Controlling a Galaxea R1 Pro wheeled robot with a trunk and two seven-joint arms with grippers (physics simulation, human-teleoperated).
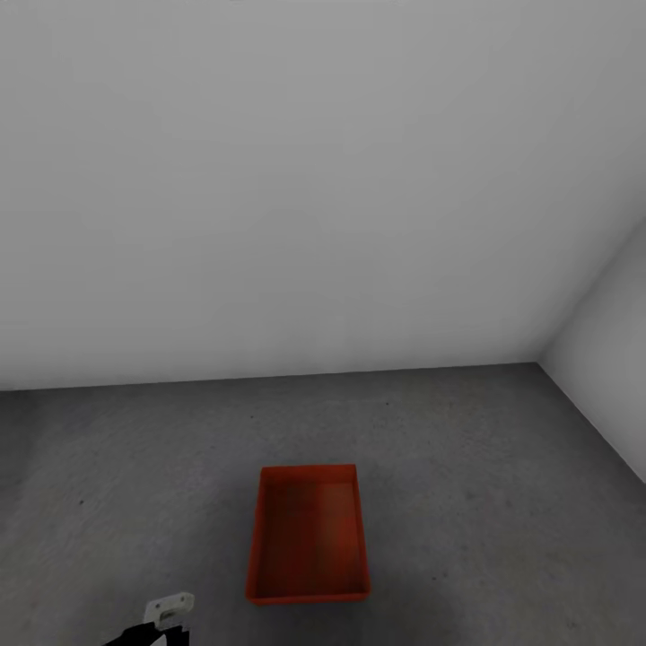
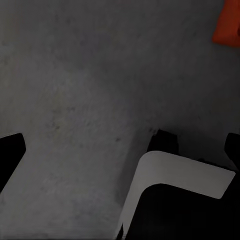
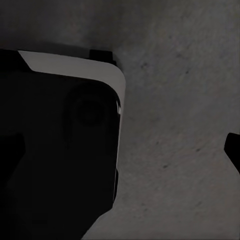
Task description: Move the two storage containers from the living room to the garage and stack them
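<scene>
An orange-red storage container (image 1: pixel 308 534) sits open side up on the dark grey garage floor (image 1: pixel 467 467), just ahead of me and near the white wall. Whether a second one is nested inside it I cannot tell. One corner of the storage container (image 2: pixel 227 22) also appears in the left wrist view. My left gripper (image 2: pixel 120 147) hangs open over bare floor with nothing between its black fingertips (image 2: pixel 10 150). A white part of my left arm (image 1: pixel 170 610) pokes in beside the container's near left corner. My right gripper (image 3: pixel 122 155) is open and empty, low beside my own base.
A plain white-grey wall (image 1: pixel 296 197) closes the space about a container's length behind the box, and a second wall (image 1: pixel 606 368) meets it at the right corner. My black-and-white base (image 2: pixel 175 200) (image 3: pixel 60 135) sits close under both wrists.
</scene>
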